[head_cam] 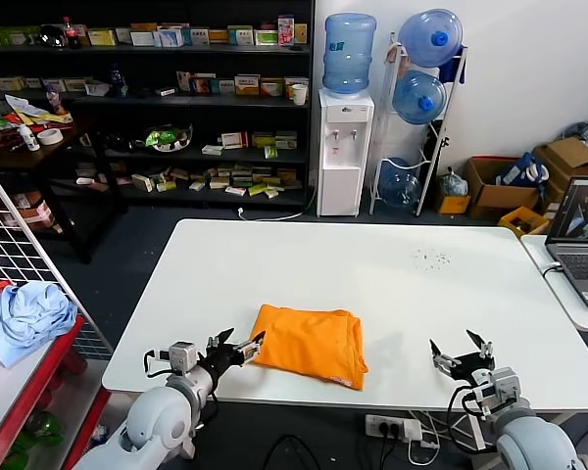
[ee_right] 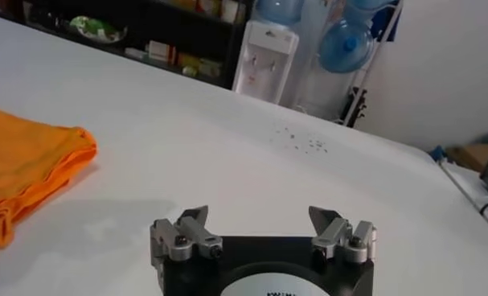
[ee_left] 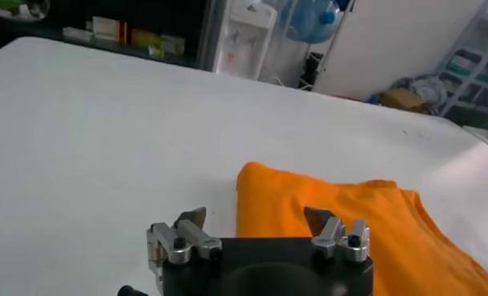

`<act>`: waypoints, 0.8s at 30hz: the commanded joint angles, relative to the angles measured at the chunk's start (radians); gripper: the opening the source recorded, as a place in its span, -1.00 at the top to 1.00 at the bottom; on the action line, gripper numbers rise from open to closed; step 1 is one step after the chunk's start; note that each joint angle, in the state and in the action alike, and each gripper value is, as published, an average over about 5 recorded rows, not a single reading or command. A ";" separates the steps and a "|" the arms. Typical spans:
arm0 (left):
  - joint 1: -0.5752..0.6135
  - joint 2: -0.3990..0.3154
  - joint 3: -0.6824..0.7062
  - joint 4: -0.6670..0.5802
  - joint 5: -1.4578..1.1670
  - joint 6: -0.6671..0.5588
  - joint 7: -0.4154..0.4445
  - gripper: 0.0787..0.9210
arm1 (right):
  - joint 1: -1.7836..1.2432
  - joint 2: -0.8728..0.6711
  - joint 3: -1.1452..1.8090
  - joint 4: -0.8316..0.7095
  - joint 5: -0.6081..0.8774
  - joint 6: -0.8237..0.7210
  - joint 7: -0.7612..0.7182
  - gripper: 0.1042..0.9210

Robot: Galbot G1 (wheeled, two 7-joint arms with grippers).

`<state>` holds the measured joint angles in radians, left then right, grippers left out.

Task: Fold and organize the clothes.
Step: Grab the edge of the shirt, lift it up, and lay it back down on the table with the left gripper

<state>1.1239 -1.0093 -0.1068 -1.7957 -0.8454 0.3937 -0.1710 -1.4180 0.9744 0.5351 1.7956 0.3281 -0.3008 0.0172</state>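
Shirt [head_cam: 311, 344]: orange, folded into a rough rectangle, lay flat near front edge of table [head_cam: 372, 264], left of centre.
Left gripper [head_cam: 241, 349]: low over table at shirt's left edge, fingers spread wide, holding nothing; one fingertip over orange cloth in wrist view, contact unclear.
Right gripper [head_cam: 462, 353]: near front edge, well right of shirt, fingers wide, empty.
Table: white, small dark specks [head_cam: 432, 259] toward far right.
Blue cloth [head_cam: 26, 315]: bundled on red rack at far left.
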 commanded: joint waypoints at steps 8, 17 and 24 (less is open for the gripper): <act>-0.134 -0.046 -0.015 0.220 -0.096 0.068 0.205 -0.77 | -0.004 -0.001 0.003 -0.005 0.001 -0.001 -0.004 -0.76; -0.201 -0.084 0.022 0.280 -0.080 0.066 0.207 -0.77 | 0.004 0.002 0.000 -0.007 0.001 -0.005 -0.004 -0.76; -0.198 -0.086 0.035 0.273 -0.059 0.071 0.219 -0.76 | 0.008 0.003 -0.001 -0.005 0.002 -0.007 -0.004 -0.76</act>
<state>0.9650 -1.0770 -0.0836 -1.5651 -0.9111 0.4543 0.0167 -1.4108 0.9766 0.5351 1.7891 0.3295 -0.3066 0.0122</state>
